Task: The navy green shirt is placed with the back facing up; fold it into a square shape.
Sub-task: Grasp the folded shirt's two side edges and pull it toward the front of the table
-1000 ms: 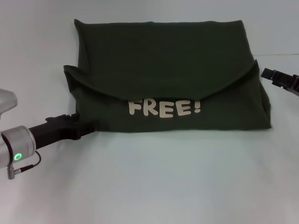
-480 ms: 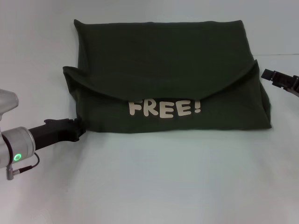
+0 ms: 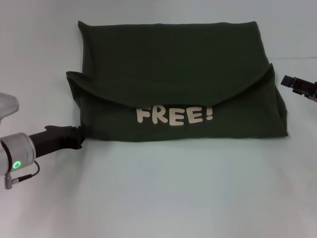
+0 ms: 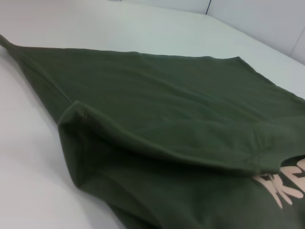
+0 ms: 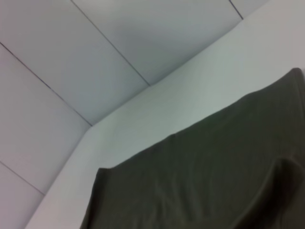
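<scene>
The navy green shirt point(image 3: 173, 64) lies folded into a rough rectangle in the middle of the table. Its far half is folded toward me in a curved flap, and the white "FREE!" lettering point(image 3: 176, 115) shows just below that flap's edge. My left gripper point(image 3: 77, 136) lies low on the table at the shirt's near left corner, its tip right at the cloth edge. My right gripper point(image 3: 290, 82) hovers just off the shirt's right edge, apart from it. The left wrist view shows the shirt point(image 4: 181, 119) close up with its folded flap; the right wrist view shows the shirt point(image 5: 214, 167) from the side.
The pale table point(image 3: 163, 198) stretches bare in front of the shirt and on both sides. A wall with panel seams point(image 5: 109, 47) rises behind the table's far edge.
My left gripper has nearly closed at the shirt's near left corner. The right gripper has shifted slightly right. The shirt has not moved.
</scene>
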Action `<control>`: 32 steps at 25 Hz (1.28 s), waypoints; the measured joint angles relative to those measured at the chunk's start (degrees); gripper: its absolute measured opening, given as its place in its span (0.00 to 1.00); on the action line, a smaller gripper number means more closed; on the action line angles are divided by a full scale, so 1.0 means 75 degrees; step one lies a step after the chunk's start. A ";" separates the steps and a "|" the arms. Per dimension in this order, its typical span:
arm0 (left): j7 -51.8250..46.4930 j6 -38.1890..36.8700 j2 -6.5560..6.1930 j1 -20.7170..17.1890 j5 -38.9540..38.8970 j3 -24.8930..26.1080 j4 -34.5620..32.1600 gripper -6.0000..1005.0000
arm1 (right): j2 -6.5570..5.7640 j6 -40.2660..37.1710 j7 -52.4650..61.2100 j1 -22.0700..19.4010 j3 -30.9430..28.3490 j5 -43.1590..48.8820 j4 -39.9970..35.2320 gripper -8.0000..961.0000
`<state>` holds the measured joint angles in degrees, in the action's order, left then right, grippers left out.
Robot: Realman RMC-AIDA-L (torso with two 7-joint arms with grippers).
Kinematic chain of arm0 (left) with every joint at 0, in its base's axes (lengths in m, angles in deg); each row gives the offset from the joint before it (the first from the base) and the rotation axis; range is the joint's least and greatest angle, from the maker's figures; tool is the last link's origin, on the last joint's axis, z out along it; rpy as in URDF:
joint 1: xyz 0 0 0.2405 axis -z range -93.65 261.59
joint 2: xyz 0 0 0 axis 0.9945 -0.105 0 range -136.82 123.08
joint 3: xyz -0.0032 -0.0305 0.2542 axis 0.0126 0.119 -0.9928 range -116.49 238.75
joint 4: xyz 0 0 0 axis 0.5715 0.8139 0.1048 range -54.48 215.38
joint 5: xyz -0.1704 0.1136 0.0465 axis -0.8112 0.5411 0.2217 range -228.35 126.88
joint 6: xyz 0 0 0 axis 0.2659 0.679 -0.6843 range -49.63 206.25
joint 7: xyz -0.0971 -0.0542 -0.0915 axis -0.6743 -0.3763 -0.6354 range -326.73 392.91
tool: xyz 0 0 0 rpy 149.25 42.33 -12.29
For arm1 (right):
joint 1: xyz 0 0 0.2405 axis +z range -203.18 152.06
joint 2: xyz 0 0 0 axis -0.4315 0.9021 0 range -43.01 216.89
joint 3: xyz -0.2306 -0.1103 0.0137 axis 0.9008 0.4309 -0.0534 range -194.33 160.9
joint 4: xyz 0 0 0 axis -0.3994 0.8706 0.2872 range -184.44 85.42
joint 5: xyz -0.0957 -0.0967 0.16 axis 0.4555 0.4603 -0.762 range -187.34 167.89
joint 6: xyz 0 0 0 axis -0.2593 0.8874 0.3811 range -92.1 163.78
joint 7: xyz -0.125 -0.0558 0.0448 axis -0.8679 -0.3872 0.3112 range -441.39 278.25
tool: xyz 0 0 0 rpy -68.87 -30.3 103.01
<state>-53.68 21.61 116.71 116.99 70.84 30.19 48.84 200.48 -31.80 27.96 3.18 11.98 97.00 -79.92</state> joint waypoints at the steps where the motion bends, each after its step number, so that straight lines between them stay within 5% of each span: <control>1: -0.0026 -0.0031 -0.0001 -0.0002 0.0001 0.0000 -0.0027 0.03 | 0.0000 0.0000 0.0000 0.0000 0.0000 0.0000 0.0000 0.71; 8: -0.0227 -0.0949 -0.0006 -0.0236 -0.0023 0.0073 -0.0475 0.01 | -0.0281 -0.0142 0.0991 0.0091 0.0017 0.1131 -0.0081 0.71; 13: -0.0289 -0.1030 -0.0017 -0.0292 0.0017 0.0085 -0.0580 0.01 | -0.0337 -0.0070 0.1276 0.0159 0.0030 0.1617 -0.0121 0.69; 32: -0.0291 -0.0917 -0.0025 -0.0242 0.0014 0.0083 -0.0543 0.01 | -0.0021 0.0756 0.1288 0.0321 0.0420 0.2049 0.0137 0.64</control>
<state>-55.86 14.73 116.53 115.18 70.94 30.81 44.76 200.32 -26.13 37.62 5.59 15.13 112.36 -78.89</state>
